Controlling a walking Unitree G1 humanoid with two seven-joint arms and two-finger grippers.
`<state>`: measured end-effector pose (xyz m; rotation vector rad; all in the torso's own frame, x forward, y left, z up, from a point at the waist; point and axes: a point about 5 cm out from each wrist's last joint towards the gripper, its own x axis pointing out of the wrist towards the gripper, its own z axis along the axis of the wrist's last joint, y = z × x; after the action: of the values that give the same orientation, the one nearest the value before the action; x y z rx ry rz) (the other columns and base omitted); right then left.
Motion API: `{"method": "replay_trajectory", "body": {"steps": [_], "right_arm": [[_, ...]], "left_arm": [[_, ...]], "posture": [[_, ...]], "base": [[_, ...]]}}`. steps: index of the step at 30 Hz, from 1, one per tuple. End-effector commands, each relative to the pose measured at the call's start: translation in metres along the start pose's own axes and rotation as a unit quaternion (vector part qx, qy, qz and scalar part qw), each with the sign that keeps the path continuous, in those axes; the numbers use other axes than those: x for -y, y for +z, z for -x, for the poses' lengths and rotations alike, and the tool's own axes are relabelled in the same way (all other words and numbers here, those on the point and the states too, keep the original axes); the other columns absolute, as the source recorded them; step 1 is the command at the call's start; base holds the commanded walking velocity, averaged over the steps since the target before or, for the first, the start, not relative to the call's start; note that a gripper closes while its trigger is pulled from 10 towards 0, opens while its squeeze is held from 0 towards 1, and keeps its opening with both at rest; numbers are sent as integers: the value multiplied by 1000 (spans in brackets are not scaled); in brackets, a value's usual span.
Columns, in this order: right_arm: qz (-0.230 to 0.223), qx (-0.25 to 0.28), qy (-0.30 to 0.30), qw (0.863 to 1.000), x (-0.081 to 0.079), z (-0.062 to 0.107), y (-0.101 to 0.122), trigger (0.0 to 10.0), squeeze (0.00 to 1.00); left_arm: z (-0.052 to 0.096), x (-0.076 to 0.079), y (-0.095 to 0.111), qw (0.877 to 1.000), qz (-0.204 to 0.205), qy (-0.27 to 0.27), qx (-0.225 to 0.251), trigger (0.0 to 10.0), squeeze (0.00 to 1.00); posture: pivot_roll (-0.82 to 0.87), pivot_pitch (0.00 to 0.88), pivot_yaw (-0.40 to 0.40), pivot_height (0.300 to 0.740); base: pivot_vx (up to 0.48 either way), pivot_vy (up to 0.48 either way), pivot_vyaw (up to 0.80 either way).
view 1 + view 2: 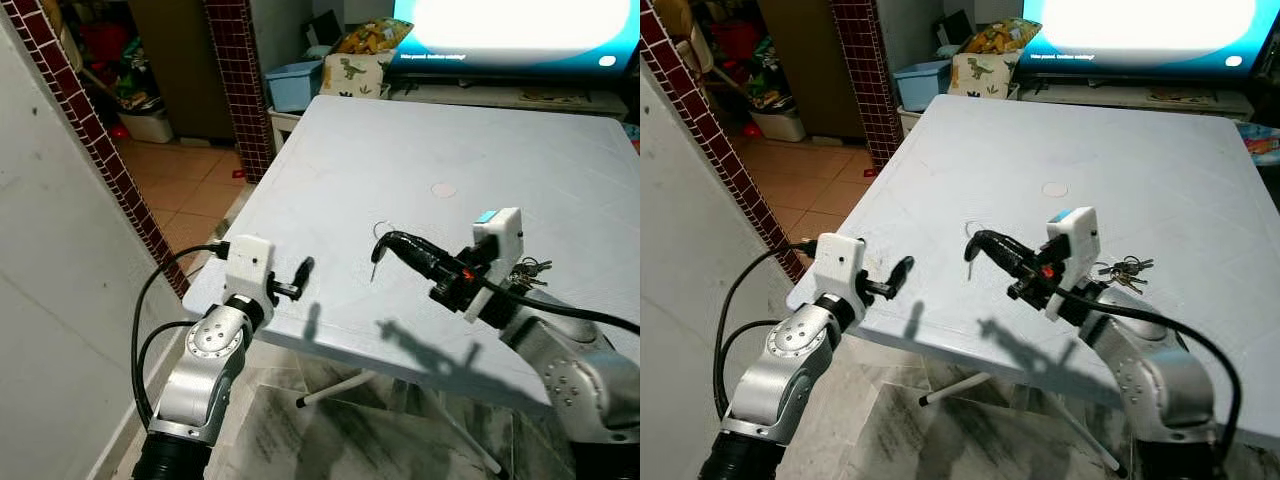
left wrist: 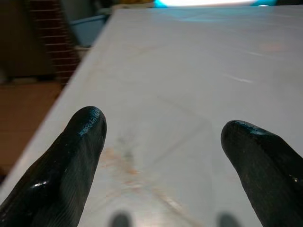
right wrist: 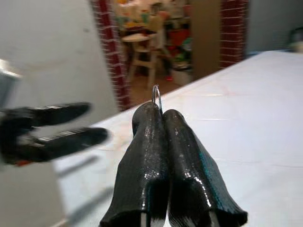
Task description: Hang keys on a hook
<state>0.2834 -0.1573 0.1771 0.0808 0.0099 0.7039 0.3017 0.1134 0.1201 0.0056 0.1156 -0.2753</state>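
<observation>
The right gripper (image 1: 384,243) is pinching a key ring (image 3: 156,97) above the white table (image 1: 420,150) — lifted clear for carrying, I'd judge — while the left gripper (image 1: 300,280) is hovering spread at the edge; a key bunch (image 1: 1125,270) is lying behind.

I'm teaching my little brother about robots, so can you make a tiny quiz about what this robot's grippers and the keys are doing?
1. True or false: the left gripper is shut on a cup.
2. What is the right gripper pinching? A) a spoon B) a key ring with a small key dangling from it C) nothing
3. Fill in: the bunch of keys beside the right arm lies on the white ____.

Key: 1 false, its fingers are apart, by the near edge of the table. 2 B. 3 table.
</observation>
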Motion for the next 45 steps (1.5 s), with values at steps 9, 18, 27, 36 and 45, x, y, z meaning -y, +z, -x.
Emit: {"method": "replay_trajectory", "body": {"steps": [9,18,27,36,45], "right_arm": [[33,4,-102,994,5,-8,-9,10000,0],[59,9,-123,991,2,-17,-11,10000,0],[23,5,-136,990,-11,-27,-21,10000,0],[2,8,-134,991,-24,-39,-25,10000,0],[1,10,-135,991,-26,-40,-24,10000,0]], "left_arm": [[-3,-8,5,999,-8,42,19,10000,0],[-4,-8,6,998,-9,47,29,10000,0],[1,-13,3,998,-9,60,27,10000,0],[7,-14,1,997,-21,75,29,10000,0],[11,-14,0,995,-34,88,40,10000,0]], "posture": [[-60,13,85,740],[-57,8,82,740],[-51,7,74,740],[-38,13,67,740],[-37,28,58,740]], "base": [[0,0,191],[0,0,774],[0,0,775],[0,0,776],[0,0,775]]}}
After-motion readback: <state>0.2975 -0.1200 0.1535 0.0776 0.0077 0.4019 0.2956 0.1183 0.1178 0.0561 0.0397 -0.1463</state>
